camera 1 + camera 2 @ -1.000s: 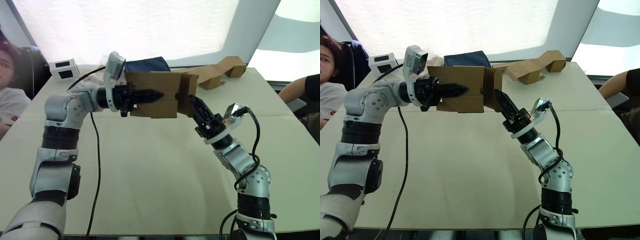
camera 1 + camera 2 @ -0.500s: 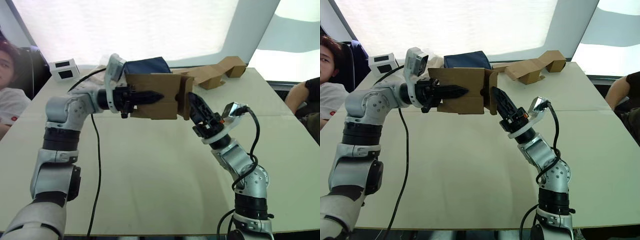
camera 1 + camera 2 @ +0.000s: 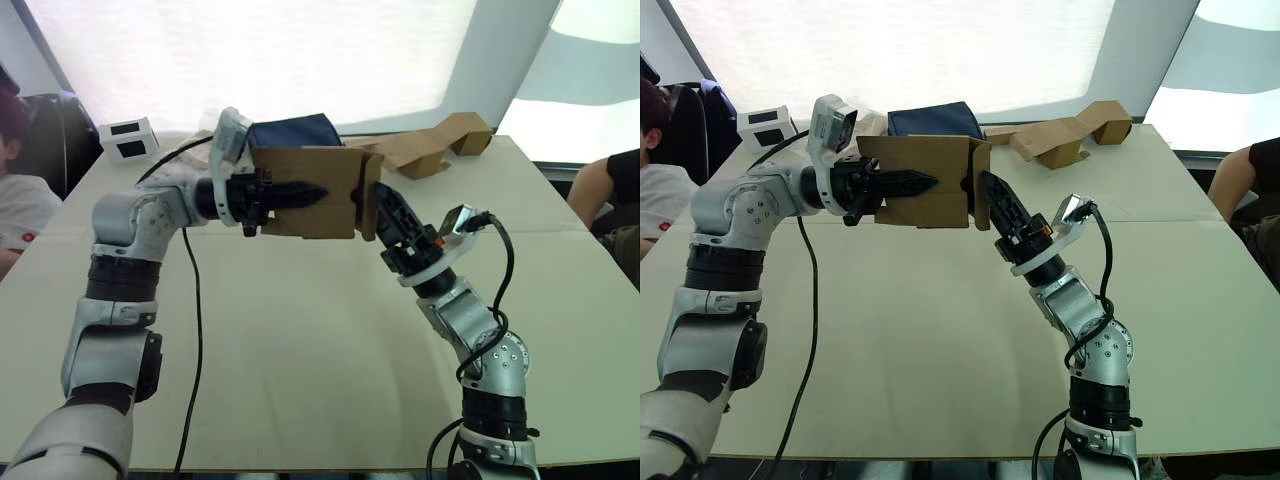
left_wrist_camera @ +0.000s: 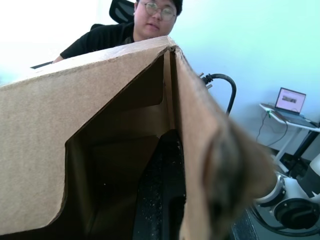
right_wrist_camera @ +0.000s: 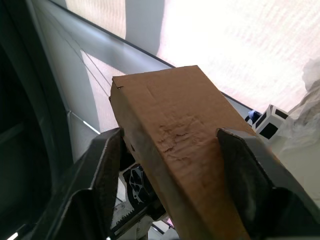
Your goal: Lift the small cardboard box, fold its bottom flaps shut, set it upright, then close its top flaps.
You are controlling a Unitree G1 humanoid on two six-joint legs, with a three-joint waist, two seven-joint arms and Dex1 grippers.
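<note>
Your left hand (image 3: pixel 300 192) grips the small cardboard box (image 3: pixel 315 190) above the bench (image 3: pixel 300 340); right hand (image 3: pixel 388 210), at its 3 o'clock end, straddles a flap, open. Light, creasable board: hold walls.

Silver-grey segmented arms with black joint bands end in the left gripper (image 3: pixel 300 192) and right gripper (image 3: pixel 392 213), each with two black fingers. Black cables trail from both wrists, which carry small silver-housed cameras.

Beige table (image 3: pixel 300 340) holds blue bag (image 3: pixel 292 130) and flattened cardboard (image 3: pixel 435 145).
</note>
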